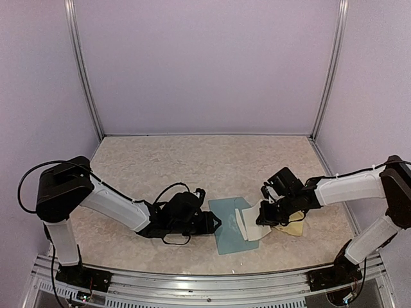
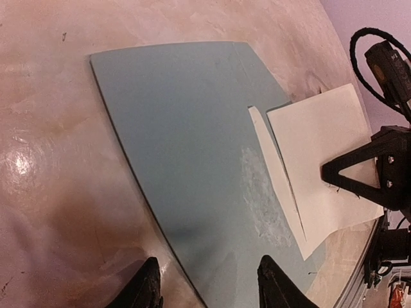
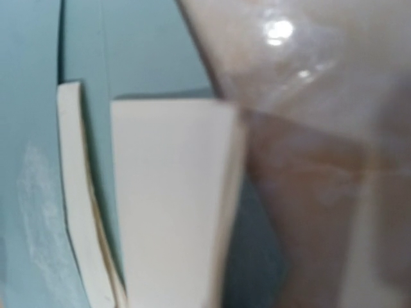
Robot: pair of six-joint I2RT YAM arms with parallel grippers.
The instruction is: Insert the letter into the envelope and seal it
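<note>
Where the envelope (image 2: 186, 147) ends, the left end effector (image 2: 207, 282) sits

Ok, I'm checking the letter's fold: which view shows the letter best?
Left wrist: the letter lies nearly whole, sharp, over the edge of the envelope. The top view shows it small, partly under the right hand; the right wrist view is blurred and cropped.

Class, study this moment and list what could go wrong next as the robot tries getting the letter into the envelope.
1. The cream folded paper letter lies on top of the flat teal-blue paper envelope; the opening shows only as a thin dark edge, so it may just slide over it.
2. The left fingers stand open astride the envelope's edge, not pinning it; a push could shift it.
3. The letter's splayed loose fold may snag or crease.
</note>
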